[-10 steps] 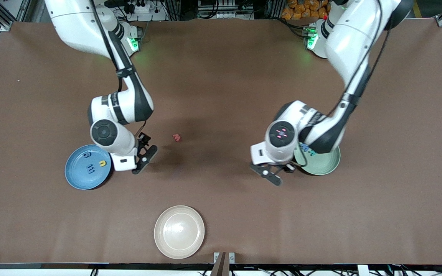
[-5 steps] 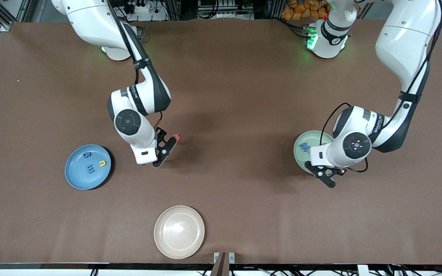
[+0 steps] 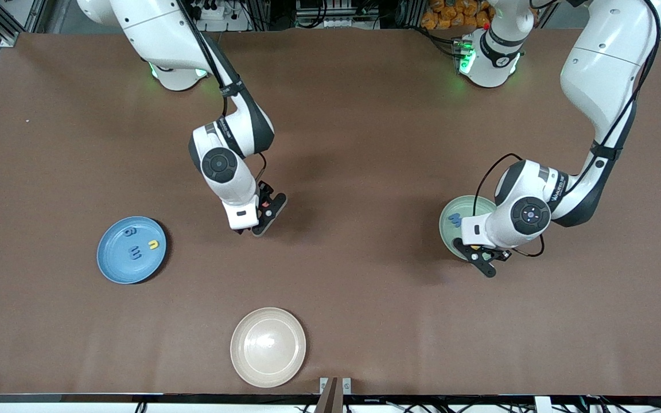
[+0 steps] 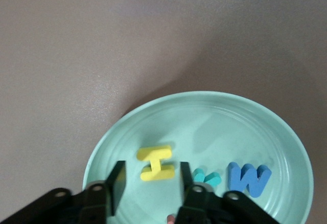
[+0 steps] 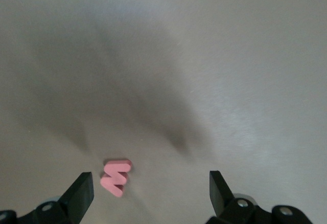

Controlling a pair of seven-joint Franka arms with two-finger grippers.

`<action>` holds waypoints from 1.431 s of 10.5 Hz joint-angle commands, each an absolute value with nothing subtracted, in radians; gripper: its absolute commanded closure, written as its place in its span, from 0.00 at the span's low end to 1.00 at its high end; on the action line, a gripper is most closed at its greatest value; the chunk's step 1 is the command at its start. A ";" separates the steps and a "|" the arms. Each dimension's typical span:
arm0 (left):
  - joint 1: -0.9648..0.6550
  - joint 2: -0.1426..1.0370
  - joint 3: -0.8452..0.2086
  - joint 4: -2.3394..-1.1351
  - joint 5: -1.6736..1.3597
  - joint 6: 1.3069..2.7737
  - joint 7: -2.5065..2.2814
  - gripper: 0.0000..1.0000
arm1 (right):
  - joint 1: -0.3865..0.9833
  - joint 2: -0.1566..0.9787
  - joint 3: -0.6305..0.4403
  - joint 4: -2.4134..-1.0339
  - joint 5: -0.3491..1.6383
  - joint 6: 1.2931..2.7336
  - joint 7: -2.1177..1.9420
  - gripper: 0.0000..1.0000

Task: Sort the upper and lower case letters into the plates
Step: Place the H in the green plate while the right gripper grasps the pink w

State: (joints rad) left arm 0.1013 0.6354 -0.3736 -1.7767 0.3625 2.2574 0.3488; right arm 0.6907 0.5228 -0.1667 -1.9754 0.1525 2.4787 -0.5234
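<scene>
In the front view, the right pincer (image 3: pixel 263 213) hangs over the bare counter (image 3: pixel 365 143), between the sky blue plate (image 3: pixel 113 267) and the mint green plate (image 3: pixel 450 235). The left pincer (image 3: pixel 481 259) is over the rim of the mint plate. The blue plate holds 3 letters. The cream plate (image 3: pixel 268 346) is not for sorting.

In the left wrist view, the left pincer (image 4: pixel 148 184) is released, its fingers apart, and the yellow H (image 4: pixel 157 163) lies free in the mint plate (image 4: pixel 286 132) just ahead of its fingers. The teal letter (image 4: pixel 207 177) and the blue W (image 4: pixel 249 178) lie beside the H.

In the right wrist view, the right pincer (image 5: pixel 151 188) is wide open and empty. The red letter (image 5: pixel 116 176) lies flat on the counter between its fingers, close to 1 finger (image 5: pixel 82 191).

I think the step is to pick this red letter. It is good to center the pincer on it first, then go straight down until the fingertips nearly touch the counter, because the foam is thin and can slip away.
</scene>
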 commanded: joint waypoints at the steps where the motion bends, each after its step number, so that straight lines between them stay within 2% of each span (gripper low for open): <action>1: 0.107 0.617 -0.377 -1.790 0.357 2.267 0.362 0.00 | 0.672 0.492 -0.143 -2.088 0.169 2.577 -0.497 0.00; 5: 0.110 0.562 -0.374 -1.772 0.351 2.215 0.345 0.00 | 0.684 0.494 -0.109 -2.135 0.169 2.634 -0.356 0.00; 8: 0.144 0.554 -0.377 -1.674 0.339 2.153 0.330 0.00 | 0.683 0.499 -0.109 -2.144 0.169 2.657 -0.356 0.00; 9: 0.146 0.570 -0.376 -1.636 0.339 2.132 0.299 0.00 | 0.683 0.499 -0.109 -2.145 0.167 2.657 -0.356 0.04; 10: 0.152 0.572 -0.374 -1.628 0.344 2.131 0.225 0.00 | 0.683 0.497 -0.109 -2.145 0.167 2.655 -0.354 0.65; 11: 0.155 0.572 -0.374 -1.603 0.342 2.131 0.180 0.00 | 0.683 0.495 -0.109 -2.146 0.167 2.654 -0.354 1.00; 15: 0.190 0.507 -0.377 -1.539 0.226 2.094 -0.053 0.00 | 0.673 0.466 -0.109 -2.145 0.167 2.642 -0.354 1.00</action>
